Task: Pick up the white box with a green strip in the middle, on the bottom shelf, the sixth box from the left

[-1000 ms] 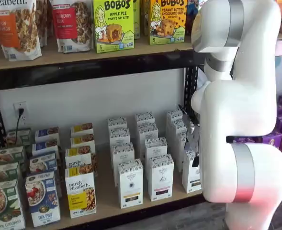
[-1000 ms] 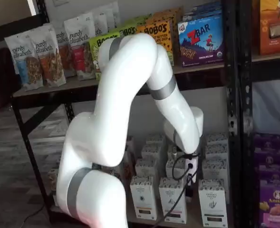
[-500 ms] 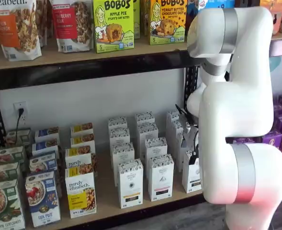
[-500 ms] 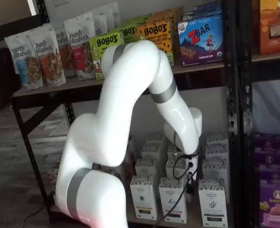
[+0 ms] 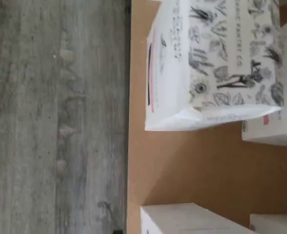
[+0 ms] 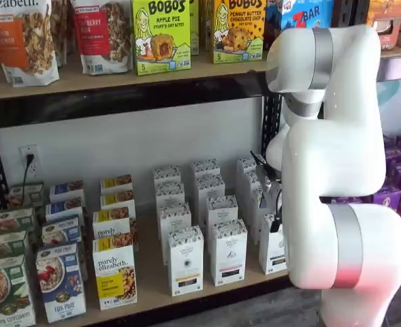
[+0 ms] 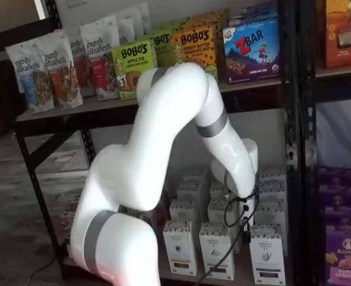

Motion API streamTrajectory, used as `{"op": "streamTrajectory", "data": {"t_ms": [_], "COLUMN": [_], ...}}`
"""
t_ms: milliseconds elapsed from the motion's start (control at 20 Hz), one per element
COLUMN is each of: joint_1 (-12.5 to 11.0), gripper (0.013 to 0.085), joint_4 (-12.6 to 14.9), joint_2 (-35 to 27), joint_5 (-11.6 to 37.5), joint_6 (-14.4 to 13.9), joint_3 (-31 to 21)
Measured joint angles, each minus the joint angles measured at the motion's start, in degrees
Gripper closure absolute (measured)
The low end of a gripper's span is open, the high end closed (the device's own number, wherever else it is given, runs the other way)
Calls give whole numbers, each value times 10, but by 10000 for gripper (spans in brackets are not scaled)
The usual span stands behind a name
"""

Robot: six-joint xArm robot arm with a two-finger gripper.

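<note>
Tall white boxes with dark-patterned tops stand in three columns on the bottom shelf [image 6: 149, 272]. The front box of the right column [image 6: 271, 251] is partly behind my arm; it also shows in a shelf view [image 7: 266, 253]. My gripper [image 6: 274, 204] is down in the gap to the left of that box, with only black finger parts and a cable showing. It also shows in a shelf view [image 7: 245, 211]. It is open. The wrist view shows one white box's patterned top [image 5: 221, 58] close up on the tan board [image 5: 192, 165].
Shorter colourful cereal boxes [image 6: 60, 279] fill the shelf's left part. Purple boxes [image 7: 342, 250] stand past the black upright [image 7: 294, 149]. Bags and bar boxes [image 6: 161, 34] line the shelf above. My white arm [image 6: 343, 170] stands before the shelf's right end. Grey floor [image 5: 46, 117] lies beyond the board's edge.
My arm's upper links have swung sideways and a little lower. The gripper has stayed between the middle and right columns of white boxes, shifting only slightly. No box has moved.
</note>
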State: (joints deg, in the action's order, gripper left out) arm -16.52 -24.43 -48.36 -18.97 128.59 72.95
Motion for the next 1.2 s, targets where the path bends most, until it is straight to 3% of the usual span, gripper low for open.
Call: {"op": "streamTrajectory", "data": {"t_ms": [200,400,700,850,1000,1200], "joint_1": [-2,-6,-12,-20,-22,-20], "gripper": [130,130,130,130,130,130], "joint_4": [30,104,141,221,269,355], "joint_2": [-22,-47,-90,-113,-130,-146], "joint_5": [-1,-15,-35,-46,-64,-71], "joint_6": [-26,-90,-119,-182,-223,-300], "joint_3": [27,59,120,154,181,198]}}
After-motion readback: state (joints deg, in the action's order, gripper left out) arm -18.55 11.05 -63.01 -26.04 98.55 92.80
